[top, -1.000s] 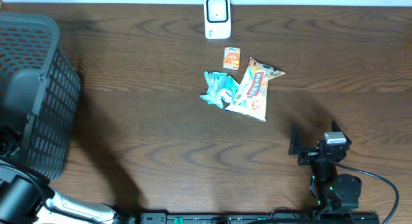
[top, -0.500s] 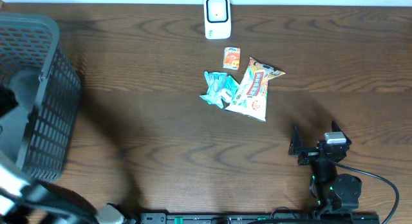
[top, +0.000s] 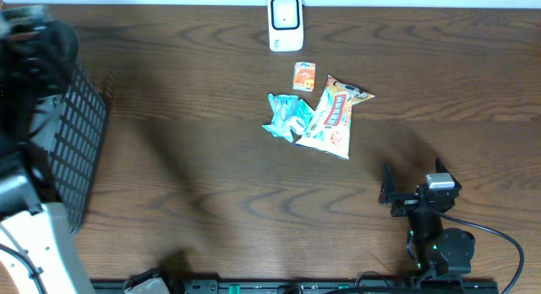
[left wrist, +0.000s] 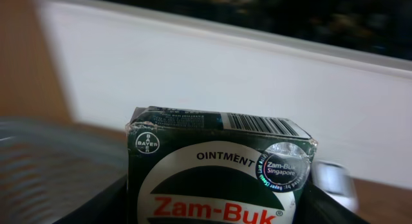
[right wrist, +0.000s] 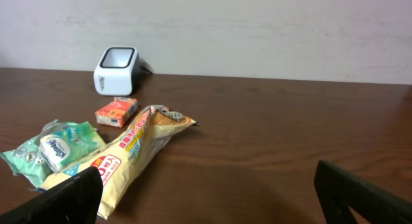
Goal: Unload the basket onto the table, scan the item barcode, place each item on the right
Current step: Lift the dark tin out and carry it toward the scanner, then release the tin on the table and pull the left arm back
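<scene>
**Left tool carries the ointment box, far from the scanner**

The left tool (left wrist: 219, 208) is closed about halfway on a dark green ointment box (left wrist: 215, 163), with one finger on each side of its lower part. The front label faces the wrist camera and the barcode (left wrist: 257, 123) lies on the upper face, free of the fingers. I judge the box is gripped low so that the code stays uncovered for reading.

In the overhead view this arm is a blur above the basket (top: 80, 150) at the left end of the table (top: 194, 159), and the box itself cannot be made out there. The scanner (top: 286, 24) stands at the far edge, well apart.

The right tool (top: 412, 188) rests near the front edge, fully wide and holding nothing. A snack bag (top: 334, 117), a teal packet (top: 287, 115) and a small orange box (top: 304, 75) lie near the scanner.
</scene>
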You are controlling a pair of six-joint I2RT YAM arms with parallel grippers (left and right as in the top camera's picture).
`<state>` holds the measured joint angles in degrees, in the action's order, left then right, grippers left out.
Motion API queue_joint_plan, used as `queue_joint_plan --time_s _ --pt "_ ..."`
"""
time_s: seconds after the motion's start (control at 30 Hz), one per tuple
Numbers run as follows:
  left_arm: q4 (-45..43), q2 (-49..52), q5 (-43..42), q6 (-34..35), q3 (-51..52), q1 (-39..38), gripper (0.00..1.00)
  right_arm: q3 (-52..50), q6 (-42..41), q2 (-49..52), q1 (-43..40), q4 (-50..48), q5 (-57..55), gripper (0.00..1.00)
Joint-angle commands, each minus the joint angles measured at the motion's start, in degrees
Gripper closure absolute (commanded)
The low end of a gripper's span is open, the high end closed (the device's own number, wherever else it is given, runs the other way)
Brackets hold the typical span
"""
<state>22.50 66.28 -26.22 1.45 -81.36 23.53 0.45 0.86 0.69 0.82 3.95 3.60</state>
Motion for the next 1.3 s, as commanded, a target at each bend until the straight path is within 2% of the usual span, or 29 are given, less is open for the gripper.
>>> queue_joint_plan --time_s 0.0,0.23,0.47,0.73,1.03,1.07,1.13,1.27 --pt "1.29 0.92 -0.79 0.81 -0.9 -8.15 0.38 -0.13 0.04 -0.31 -0.13 0.15 -0.22 0.01" --pt "3.48 9.18 1.01 0.74 -0.33 -25.51 0.38 -0.13 0.04 -0.31 -0.13 0.15 -0.22 0.01" --pt "4.87 22.88 10.51 0.76 -0.33 -35.21 0.38 -0.13 0.04 -0.31 -0.13 0.15 -0.22 0.01" --pt "2.56 38.4 15.34 0.81 -0.33 -39.78 0.38 -0.13 0.04 -0.31 -0.13 0.15 -0.22 0.01" --pt "-0.11 47.65 15.32 1.36 -0.33 -40.72 0.37 -0.13 0.04 -0.31 -0.13 0.15 -0.22 0.01" --pt "-0.07 48.06 15.32 1.73 -0.33 -40.72 0.3 -0.13 0.04 -0.31 -0.13 0.15 -0.22 0.01" --pt "0.09 48.5 15.28 2.12 -0.33 -40.72 0.24 -0.13 0.04 -0.31 -0.13 0.15 -0.22 0.01" --pt "0.07 48.24 15.3 2.1 -0.35 -40.7 0.21 -0.13 0.04 -0.31 -0.13 0.15 -0.22 0.01"
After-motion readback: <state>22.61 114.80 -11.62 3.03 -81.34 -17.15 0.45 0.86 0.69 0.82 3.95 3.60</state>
